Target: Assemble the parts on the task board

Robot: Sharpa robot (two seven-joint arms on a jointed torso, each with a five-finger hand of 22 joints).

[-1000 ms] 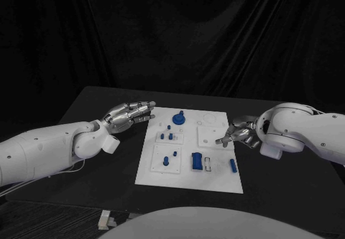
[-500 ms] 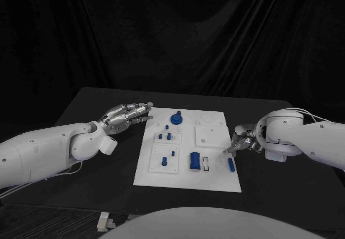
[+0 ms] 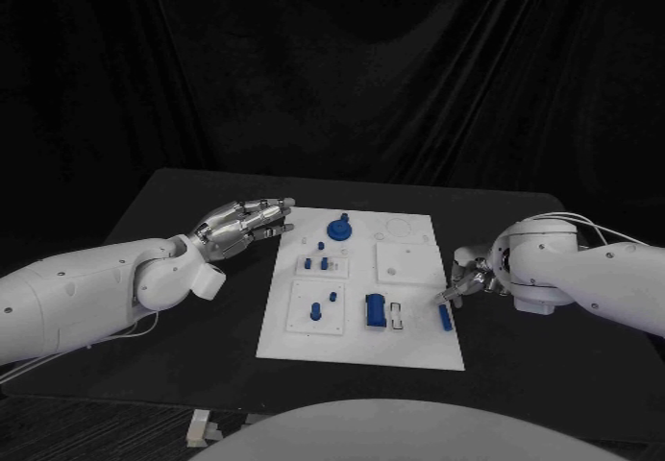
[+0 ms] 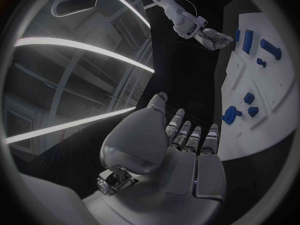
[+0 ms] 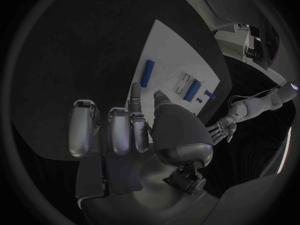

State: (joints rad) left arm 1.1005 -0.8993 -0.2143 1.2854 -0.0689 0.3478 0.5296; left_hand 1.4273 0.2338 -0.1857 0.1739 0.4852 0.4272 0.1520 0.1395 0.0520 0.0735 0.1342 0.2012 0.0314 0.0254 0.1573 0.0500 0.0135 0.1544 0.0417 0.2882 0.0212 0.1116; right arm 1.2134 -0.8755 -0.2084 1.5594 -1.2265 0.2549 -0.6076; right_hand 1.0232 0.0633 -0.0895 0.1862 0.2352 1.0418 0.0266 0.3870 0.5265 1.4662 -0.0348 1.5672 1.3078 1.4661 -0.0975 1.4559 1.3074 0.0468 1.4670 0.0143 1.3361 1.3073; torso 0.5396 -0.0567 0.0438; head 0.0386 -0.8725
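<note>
Presently, the white board (image 3: pixel 363 288) is lying mid-desk (image 3: pixel 166 202), several blue parts standing in it while a loose blue bar (image 3: pixel 445 318) is lying near its right edge, seemingly unplaced. The right hand (image 3: pixel 464 279), fingers curled and empty, is hovering just beside that bar; the left hand (image 3: pixel 247 223), fingers spread, is idling beside the board's far-left corner.

The left robot hand (image 3: pixel 247 223) hovers palm up, fingers stretched out and holding nothing; the right robot hand (image 3: pixel 469 277) hangs low with fingers curled inward, one fingertip pointing down, both white arms bent
</note>
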